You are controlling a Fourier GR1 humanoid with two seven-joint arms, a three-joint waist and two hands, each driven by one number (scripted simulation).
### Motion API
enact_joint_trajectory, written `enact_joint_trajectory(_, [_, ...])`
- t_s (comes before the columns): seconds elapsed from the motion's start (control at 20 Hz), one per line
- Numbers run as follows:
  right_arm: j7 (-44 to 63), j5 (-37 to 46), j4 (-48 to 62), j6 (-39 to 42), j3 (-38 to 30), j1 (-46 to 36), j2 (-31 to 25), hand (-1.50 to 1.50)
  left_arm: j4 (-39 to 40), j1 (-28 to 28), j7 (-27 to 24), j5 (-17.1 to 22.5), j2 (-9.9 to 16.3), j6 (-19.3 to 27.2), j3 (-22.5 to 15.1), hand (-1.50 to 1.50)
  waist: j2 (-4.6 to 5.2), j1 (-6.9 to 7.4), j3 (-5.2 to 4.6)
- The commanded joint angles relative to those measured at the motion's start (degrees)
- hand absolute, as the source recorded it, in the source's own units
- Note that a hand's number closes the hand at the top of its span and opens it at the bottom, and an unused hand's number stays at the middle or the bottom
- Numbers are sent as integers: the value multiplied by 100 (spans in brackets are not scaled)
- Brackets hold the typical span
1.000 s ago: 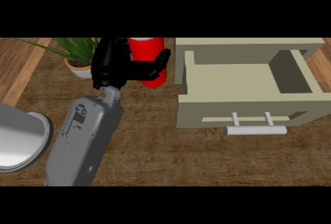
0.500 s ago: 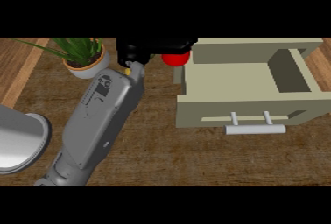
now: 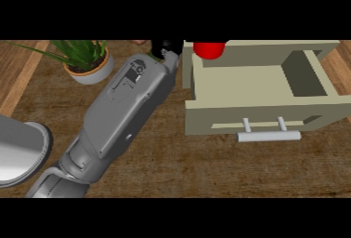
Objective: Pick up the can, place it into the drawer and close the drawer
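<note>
One grey forearm (image 3: 120, 116) enters the view at about 7 o'clock and stretches in a long diagonal toward 12 o'clock, where it ends in a black hand (image 3: 166, 47) right at the upper edge of the scene. From its place at the left side of the view I take it as the left arm, but the shoulder is not visible. Only a small part of the hand shows, so I cannot tell if its fingers are curled or straight, and I cannot tell if they have contact with the can. The red cylindrical can (image 3: 210, 49) is just beside the hand, at its 3 o'clock side, and it sits at the back left corner of the beige open drawer (image 3: 260, 118), over the back wall; its upper part is cut by the edge of the view, so whether it is inside the drawer or above the rim is not clear. The drawer is pulled out toward 6 o'clock, and its pale grey bar handle (image 3: 269, 135) points to the lower edge. On the can no brand or writing can be read; on the forearm there is a small dark marking, but it is too small to read. At 10 o'clock a green plant in a round pale pot (image 3: 87, 69) stands on the brown wooden counter (image 3: 205, 167). At 8 o'clock a large grey rounded object (image 3: 17, 151) is partly cut by the left edge.
</note>
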Motion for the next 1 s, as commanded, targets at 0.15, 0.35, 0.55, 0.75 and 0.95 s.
enact_joint_trajectory(0.15, [2,124,-52,-53,149,-21,78,-150,1037,-850,-302,534,0,20,-120,150,16,-45,2])
enact_joint_trajectory(0.35, [250,97,-205,-285,112,-264,-2,-150,1279,-716,-651,931,0,-56,-436,150,15,-30,0])
enact_joint_trajectory(0.55, [169,38,35,-114,77,-267,-47,-150,1367,-817,-805,1586,0,272,-1054,150,27,-145,3])
enact_joint_trajectory(0.75, [138,254,-5,-108,124,-334,-15,-150,1756,-1196,-733,1767,0,570,-1333,150,34,-161,6])
enact_joint_trajectory(0.95, [403,-265,11,-237,-7,-493,-357,-150,1862,-1273,-758,2202,0,835,-1652,150,51,-306,8])
